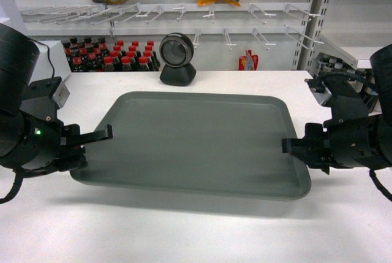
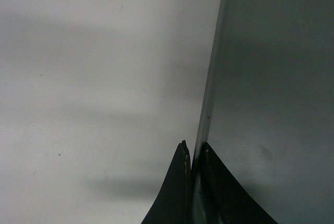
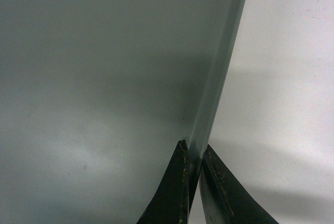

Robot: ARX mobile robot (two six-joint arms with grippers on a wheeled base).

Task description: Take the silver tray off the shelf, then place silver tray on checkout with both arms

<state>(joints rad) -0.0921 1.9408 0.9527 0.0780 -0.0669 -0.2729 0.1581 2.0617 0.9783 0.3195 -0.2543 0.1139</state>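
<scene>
The large flat grey-green silver tray (image 1: 193,143) with rounded corners and a low rim lies over the broad white checkout table (image 1: 196,232), in front of the black round scanner (image 1: 177,59), its long axis running side to side between the two arms. The left gripper (image 1: 86,146) is at the tray's left short edge and the right gripper (image 1: 293,148) at its right short edge, so each arm is equally near its own end. In the left wrist view the black fingers (image 2: 177,187) are narrowed onto the tray's rim (image 2: 209,104), one finger outside it and one inside; the right wrist view shows the same, the fingers (image 3: 175,192) pinching the rim (image 3: 219,78) between them. The tray thus extends to one side of each pair of fingers, toward the other arm. A shadow shows under the tray's front edge; whether the tray rests fully on the table cannot be told. Judging by this, lowering level and letting go on both sides together is what remains.
</scene>
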